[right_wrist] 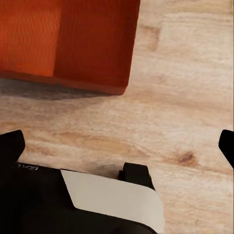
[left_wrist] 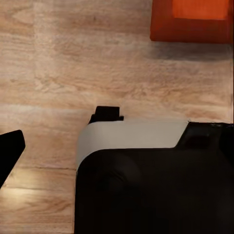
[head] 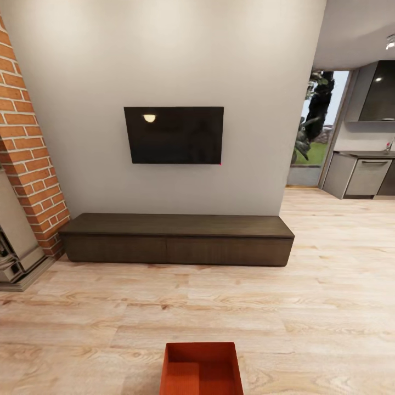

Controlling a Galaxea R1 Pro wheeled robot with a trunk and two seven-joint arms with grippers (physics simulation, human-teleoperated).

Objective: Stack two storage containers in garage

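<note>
Right end effector (right_wrist: 119,146): two dark fingertips show at opposite edges of the right wrist view, spread wide apart, nothing between them; state is open, above the wood-plank floor (right_wrist: 185,87). One storage container (right_wrist: 68,41) lies ahead of it on the floor, apart from the fingertips, open side up, ribbed inner walls visible.

Left end effector (left_wrist: 9,151): one dark fingertip shows at the edge of the left wrist view; the second is not seen, so its state cannot be told. The white-and-black robot base (left_wrist: 146,170) sits below it. One corner of the orange-red container appears on the floor beyond the base.

Head view: one storage container stands on the light floor at the lower centre edge, partly cut off. Count in view: one container. Beyond it, well apart, one long dark low cabinet (head: 175,238) runs along the wall, with one black TV (head: 174,135) mounted above. One red brick column (head: 27,148) stands at the left. A kitchen area (head: 365,170) opens at the right
</note>
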